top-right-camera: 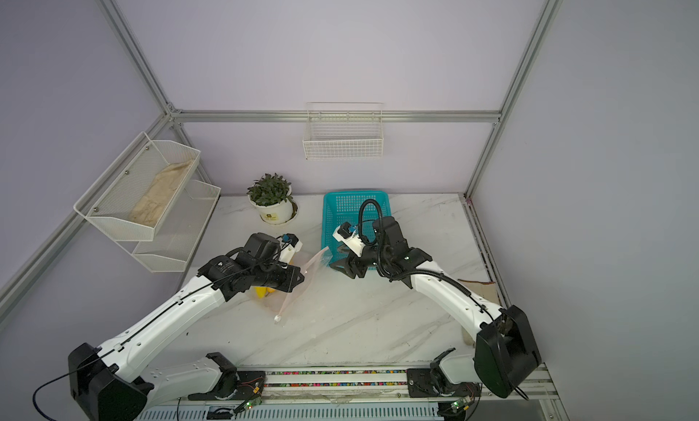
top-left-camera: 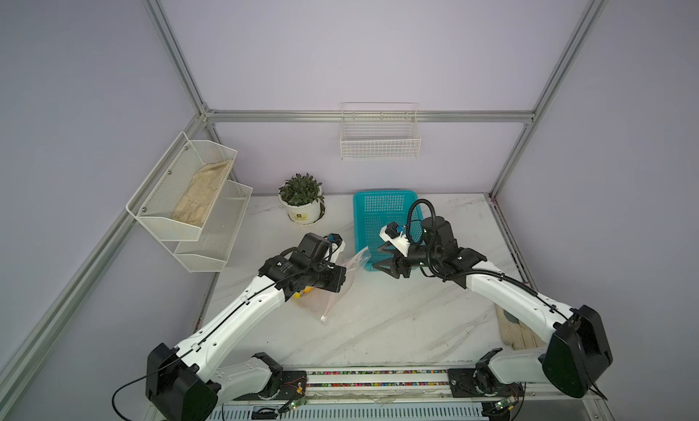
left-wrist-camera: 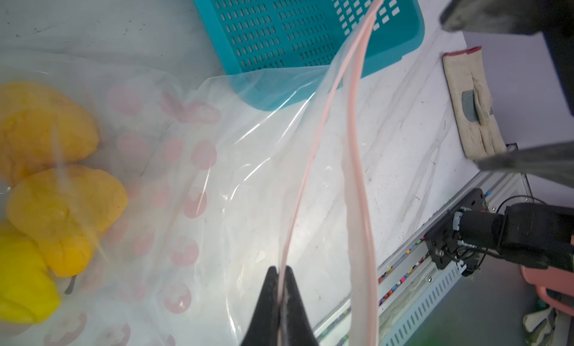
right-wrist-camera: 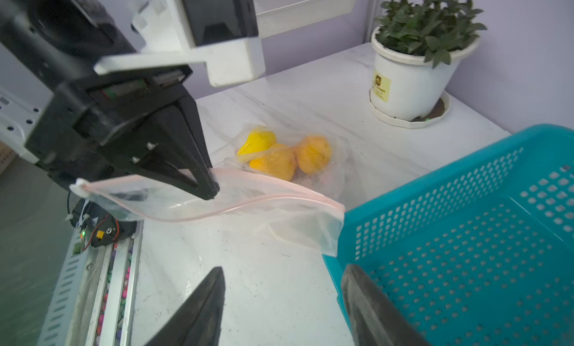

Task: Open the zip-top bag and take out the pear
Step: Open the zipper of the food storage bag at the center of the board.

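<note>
Both top views: zip-top bag (top-left-camera: 334, 300) on the marble desk (top-left-camera: 397, 324) between the arms, white slider (top-right-camera: 277, 318) at its near end, far corner raised beside the teal basket (top-left-camera: 382, 215); right claw (top-left-camera: 378, 257) apart, holding nothing, just short of that corner. Left wrist view: left claw (left-wrist-camera: 281, 276) clamped on 1 lip of the pink zip strip (left-wrist-camera: 357, 161), the mouth parted, 3 yellow fruits (left-wrist-camera: 66, 204) inside. Right wrist view: right claw's 2 fingers (right-wrist-camera: 198, 313) spread above the desk, bag mouth open ahead, its corner at the basket's corner, potted plant (right-wrist-camera: 416, 64) behind.
</note>
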